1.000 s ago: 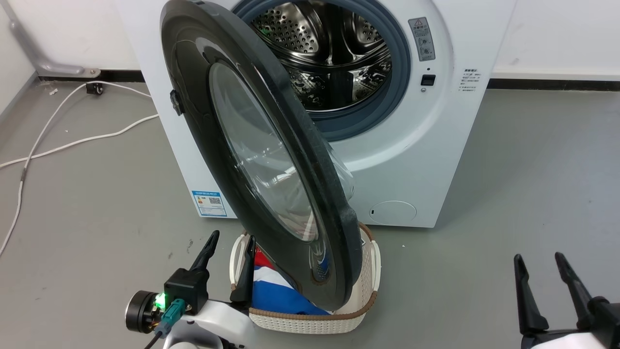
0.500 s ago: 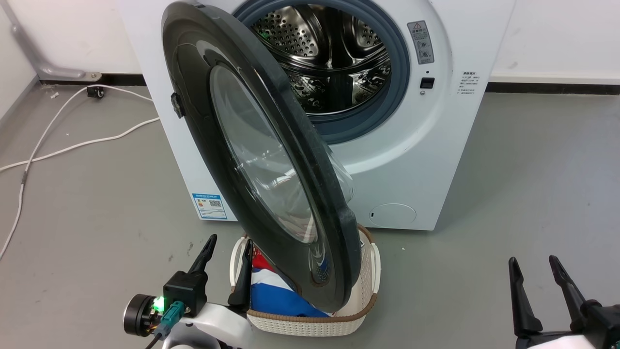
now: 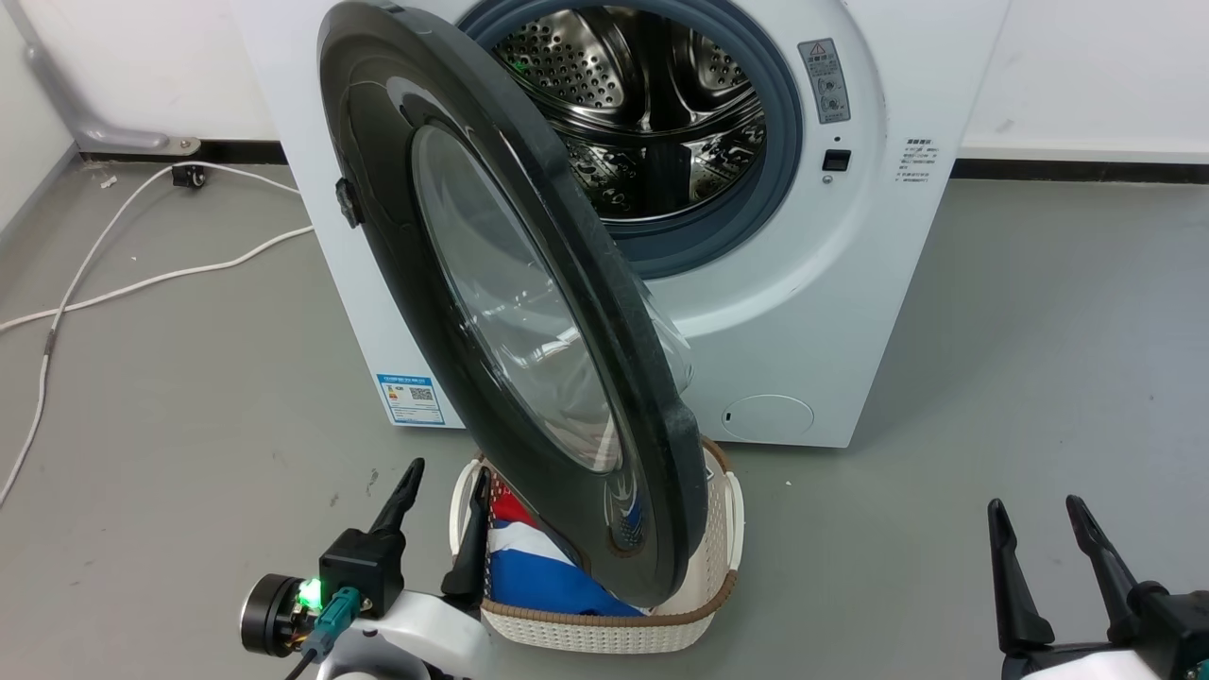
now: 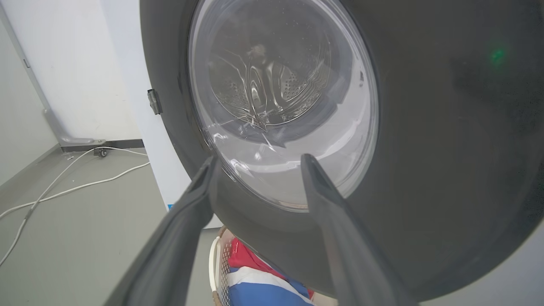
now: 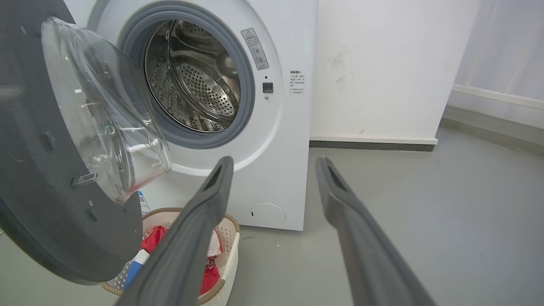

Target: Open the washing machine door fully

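Door (image 3: 510, 312), 1, half-open mid-frame, hides pt of 1 basket (image 3: 604, 631) lower centre; left gripper (image 3: 446, 472) & right gripper (image 3: 1034, 503) both spread, empty.

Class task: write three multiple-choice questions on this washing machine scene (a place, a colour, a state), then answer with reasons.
1. Where does the basket stand?
A. On a shelf.
B. On the floor, beneath the lower edge of the washing machine door.
C. On a table.
2. What colour is the sticker low on the washing machine?
A. Blue.
B. Red.
C. Yellow.
3. How is the left hand?
A. Shut on nothing.
B. Shut on the door's rim.
C. Open.
Answers: B, it sits under the door; A, its border is blue; C, its fingers stand apart.
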